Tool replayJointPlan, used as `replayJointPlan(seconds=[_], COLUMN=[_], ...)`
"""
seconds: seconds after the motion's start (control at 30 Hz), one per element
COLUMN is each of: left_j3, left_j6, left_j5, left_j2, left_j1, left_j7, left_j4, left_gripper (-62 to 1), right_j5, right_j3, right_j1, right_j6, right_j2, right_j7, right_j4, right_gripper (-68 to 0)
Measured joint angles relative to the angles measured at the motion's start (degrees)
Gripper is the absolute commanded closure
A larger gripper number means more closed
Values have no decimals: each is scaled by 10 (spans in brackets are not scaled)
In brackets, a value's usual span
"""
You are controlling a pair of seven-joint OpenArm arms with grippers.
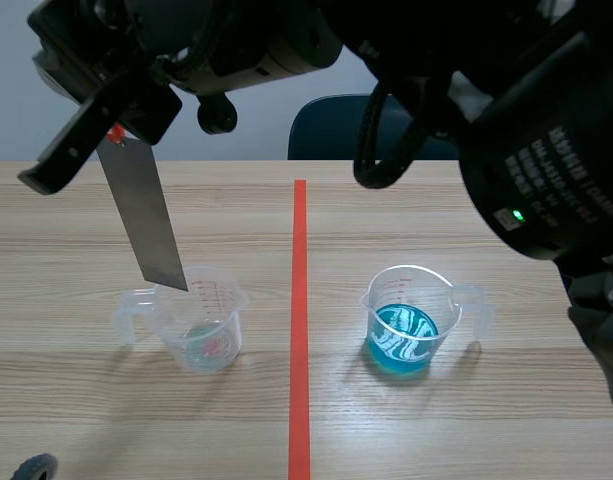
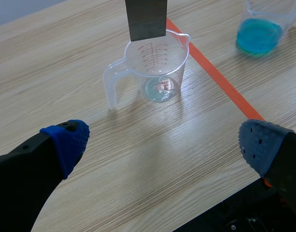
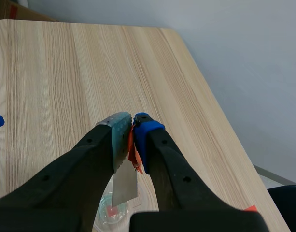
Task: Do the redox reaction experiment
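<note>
Two risks are looming: the strip (image 1: 146, 215), clamped by its top in the right pincer (image 3: 132, 126), is hanging over the far rim of the left cup (image 1: 201, 325) and could tip it or slip free. Its long axis is running steeply, with the lower end pointing down and slightly right. The left pincer (image 2: 164, 142) is gaping apart, empty.

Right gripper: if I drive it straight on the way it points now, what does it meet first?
The strip in the right gripper leads, and its end hangs over the clear cup, but the gripper points nearly level, so it would likely pass on above the table and meet only free air at first; exact alignment is hard to judge.
</note>
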Motion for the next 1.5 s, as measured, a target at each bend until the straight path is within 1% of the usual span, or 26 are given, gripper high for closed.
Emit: replayJointPlan(seconds=[0.7,0.8,0.97,1.1,1.2,1.27,1.37,1.43,1.5], left_j3=[0,0,0,0,0,0,0,0,0], left_j6=[0,0,0,0,0,0,0,0,0], left_j5=[0,0,0,0,0,0,0,0,0], left_j2=[0,0,0,0,0,0,0,0,0], left_j1=[0,0,0,0,0,0,0,0,0], left_j7=[0,0,0,0,0,0,0,0,0], left_j4=[0,0,0,0,0,0,0,0,0], left_gripper=[-623,-623,-623,-623,-623,-623,-623,-623,-623], right_j5=[0,0,1,21,26,26,33,47,60], right_j3=[0,12,40,67,95,115,152,178,203], right_j1=[0,-1,0,-14,-39,-58,-89,-107,-122], right_j6=[0,0,0,3,12,22,23,24,32], right_j2=[1,6,43,82,112,132,165,187,210], right_j7=[-2,-4,-4,4,10,14,31,40,46], right_j4=[0,2,33,58,77,90,111,122,130], right_gripper=[-6,-6,-6,-6,-6,-6,-6,-6,-6])
